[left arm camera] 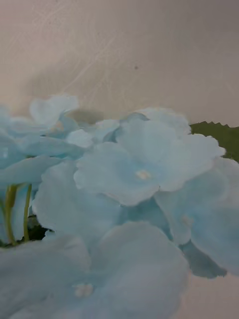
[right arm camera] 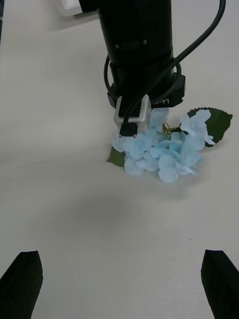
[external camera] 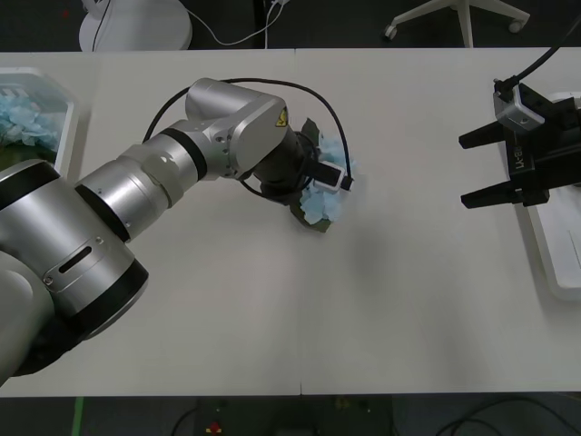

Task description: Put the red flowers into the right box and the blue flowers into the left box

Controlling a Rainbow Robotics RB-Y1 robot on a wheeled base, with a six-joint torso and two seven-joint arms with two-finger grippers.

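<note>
**A:** Pale blue cluster mid-desk, that's the one in hand. Front view: my left hand (external camera: pixel 313 186) is down on the blue flowers (external camera: pixel 324 202), wrist hiding most of the head. Left box (external camera: pixel 64 95) sits at the far left corner of the desk (external camera: pixel 272 309) with blue petals already in it. Right hand (external camera: pixel 481 168) is parked over by the right box (external camera: pixel 556 259), fingers apart, idle.

**B:** Is the left clamped?

**A:** Cannot tell. The wrist body covers the fingers from above. Right wrist view: the left wrist stands near vertical over the bloom (right arm camera: pixel 162 152), one leaf (right arm camera: pixel 216 122) sticking out to the side, the flower lying flat on the desk. My right hand's fingertips (right arm camera: pixel 22 279) show wide apart at the corners.

**B:** Left wrist view?

**A:** Petals (left arm camera: pixel 134 174) right up against the lens, a thin stem (left arm camera: pixel 17 209) at one edge, a strip of leaf at the other. No fingers visible there.

**B:** So how to do it well?

**A:** My call: close around the core near the stems, not loose outer petals, which would likely slip. Lift straight up until the leaf clears the desk, then carry across to the left box and release low over it.
</note>
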